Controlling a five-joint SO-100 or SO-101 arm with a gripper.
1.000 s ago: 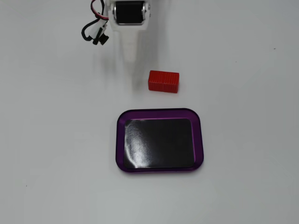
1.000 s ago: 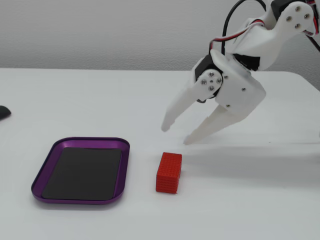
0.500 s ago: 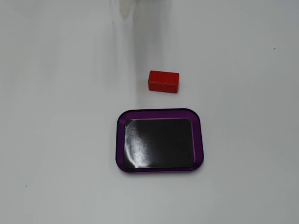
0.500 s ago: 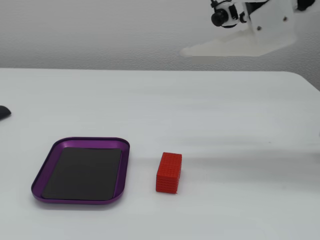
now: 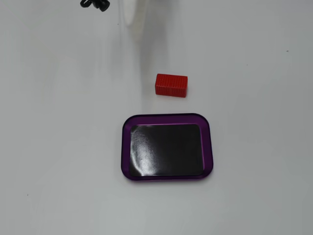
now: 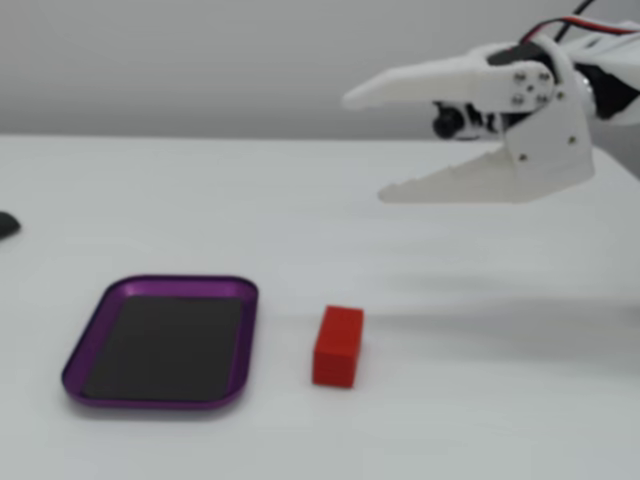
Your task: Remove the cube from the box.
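- Since the cube (image 5: 171,85) is seen lying on the bare table (image 5: 58,147), just beside the box (image 5: 167,118) but not touching it, the removal is judged done w/ nothing obvious left.
- In a fixed view the cube (image 6: 338,346) is shown standing to the right of the box (image 6: 70,365), a strip of tabletop between them; the box's black bottom is seen empty in both fixed views.
- The gripper (image 6: 362,145) is held high and well apart from the cube, up at right in a fixed view; its jaws are spread wide, nothing gripped btwn them.
- In a fixed view from above, only a blurred white fingertip (image 5: 131,19) and a bit of black cable (image 5: 95,4) are caught at the top edge.
- A dark object (image 6: 6,225) is cut off at the left edge in a fixed view; what it is cannot be told.
- No obstacle is seen near cube or box; the rest of the table is bare.
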